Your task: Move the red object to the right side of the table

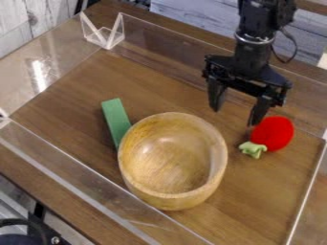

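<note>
Camera view: the gripper hangs above the worktop with its jaws spread and nothing between them, pointing straight down. The red toy fruit lies on the wood just to the right of and below it, free of the fingers, its green stem pointing toward the wooden bowl. It sits near the clear wall on the right edge, so the move looks as good as made.

The risk I see is disturbance. The fruit is round, and a finger passing low beside it could clip it and send it rolling toward the bowl or against the wall. A sideways sweep could also catch the bowl's rim. The green block, left of the bowl, is well apart.
</note>
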Controlling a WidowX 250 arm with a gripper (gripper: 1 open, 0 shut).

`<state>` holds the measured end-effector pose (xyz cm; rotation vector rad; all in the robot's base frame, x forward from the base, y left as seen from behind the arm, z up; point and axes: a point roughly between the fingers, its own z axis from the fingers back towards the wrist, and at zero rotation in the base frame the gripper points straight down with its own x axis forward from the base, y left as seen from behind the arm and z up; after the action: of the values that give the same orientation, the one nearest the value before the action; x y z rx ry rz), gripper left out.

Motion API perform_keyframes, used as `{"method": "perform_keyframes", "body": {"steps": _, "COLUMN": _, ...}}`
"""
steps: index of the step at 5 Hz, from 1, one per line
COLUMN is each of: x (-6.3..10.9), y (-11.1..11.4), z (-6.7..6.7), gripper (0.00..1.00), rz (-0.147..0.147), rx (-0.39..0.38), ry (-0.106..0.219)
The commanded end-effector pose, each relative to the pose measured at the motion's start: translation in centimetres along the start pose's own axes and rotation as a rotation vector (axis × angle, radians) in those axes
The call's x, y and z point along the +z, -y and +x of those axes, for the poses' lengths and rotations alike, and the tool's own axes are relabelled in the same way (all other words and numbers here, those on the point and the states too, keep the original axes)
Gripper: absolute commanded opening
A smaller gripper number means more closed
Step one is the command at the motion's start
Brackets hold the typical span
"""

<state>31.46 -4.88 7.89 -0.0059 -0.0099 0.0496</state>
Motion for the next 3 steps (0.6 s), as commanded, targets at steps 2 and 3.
{"method": "perform_keyframes", "body": {"steps": 2, "x": 1.0, "y": -0.3, "z": 1.8, "gripper": 1.0, "rz": -0.008, "rx": 0.053, "ry": 0.057}}
{"method": "perform_keyframes", "body": {"steps": 3, "x": 0.5, "y": -0.3, "z": 2.1, "gripper": 1.0, "rz": -0.008, "rx": 0.087, "ry": 0.057}}
